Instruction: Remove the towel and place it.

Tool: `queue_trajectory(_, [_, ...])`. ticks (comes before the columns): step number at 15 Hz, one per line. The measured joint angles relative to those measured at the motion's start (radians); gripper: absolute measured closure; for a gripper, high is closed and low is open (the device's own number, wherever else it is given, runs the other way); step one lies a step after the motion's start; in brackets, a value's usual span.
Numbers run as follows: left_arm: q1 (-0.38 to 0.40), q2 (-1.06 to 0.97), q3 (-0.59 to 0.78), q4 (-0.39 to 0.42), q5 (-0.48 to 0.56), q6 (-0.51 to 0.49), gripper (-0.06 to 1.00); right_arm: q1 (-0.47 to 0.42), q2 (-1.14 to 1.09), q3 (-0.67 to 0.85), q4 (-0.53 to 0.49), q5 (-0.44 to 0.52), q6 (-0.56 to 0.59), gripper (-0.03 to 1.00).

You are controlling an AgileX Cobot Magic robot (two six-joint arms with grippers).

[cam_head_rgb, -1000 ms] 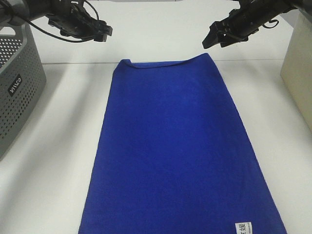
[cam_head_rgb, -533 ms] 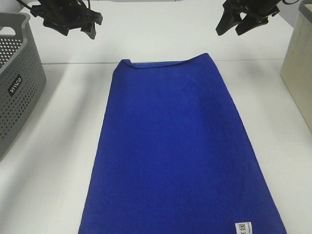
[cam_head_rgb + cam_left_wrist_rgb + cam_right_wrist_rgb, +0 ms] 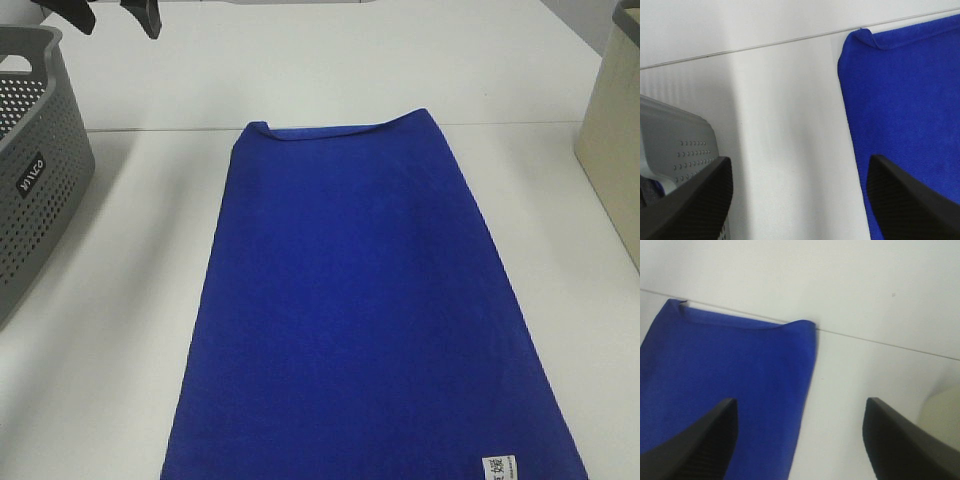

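Observation:
The royal-blue towel (image 3: 360, 300) lies flat on the white table, with its white tag (image 3: 497, 467) at the near right corner and its far edge slightly curled. It also shows in the left wrist view (image 3: 905, 100) and the right wrist view (image 3: 730, 365). My left gripper (image 3: 115, 15) is open and empty, high above the table's far left; only its fingertips show in the exterior view. In the left wrist view the gripper (image 3: 797, 170) hangs over bare table beside the towel's far left corner. My right gripper (image 3: 800, 407) is open and empty above the towel's far right corner, out of the exterior view.
A grey perforated basket (image 3: 35, 180) stands at the left edge and shows in the left wrist view (image 3: 675, 145). A beige container (image 3: 615, 130) stands at the right edge. The white table (image 3: 110, 330) borders the towel on both sides.
Both grippers have risen and drawn back from the towel's far edge; the right one has left the exterior view. The towel has not moved.

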Motion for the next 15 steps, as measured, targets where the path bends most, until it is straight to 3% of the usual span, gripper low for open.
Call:
queue_trajectory(1, [0.016, -0.019, 0.000, -0.002, 0.000, -0.020, 0.25, -0.004, -0.031, 0.000, -0.049, 0.000, 0.029, 0.27])
queue_trajectory(2, [0.086, -0.066, 0.000, -0.001, 0.001, -0.039, 0.25, -0.040, -0.106, 0.015, -0.090, 0.000, 0.087, 0.28])
queue_trajectory(6, [0.198, -0.173, 0.056, -0.003, 0.000, 0.005, 0.25, -0.106, -0.314, 0.209, -0.129, 0.000, 0.100, 0.29])
queue_trajectory(10, [0.201, -0.454, 0.420, -0.015, -0.001, 0.025, 0.25, -0.105, -0.657, 0.578, -0.177, 0.001, 0.101, 0.29])
queue_trajectory(15, [0.201, -0.910, 0.921, 0.108, 0.004, -0.048, 0.25, -0.105, -1.150, 1.073, -0.177, 0.003, 0.160, 0.29])
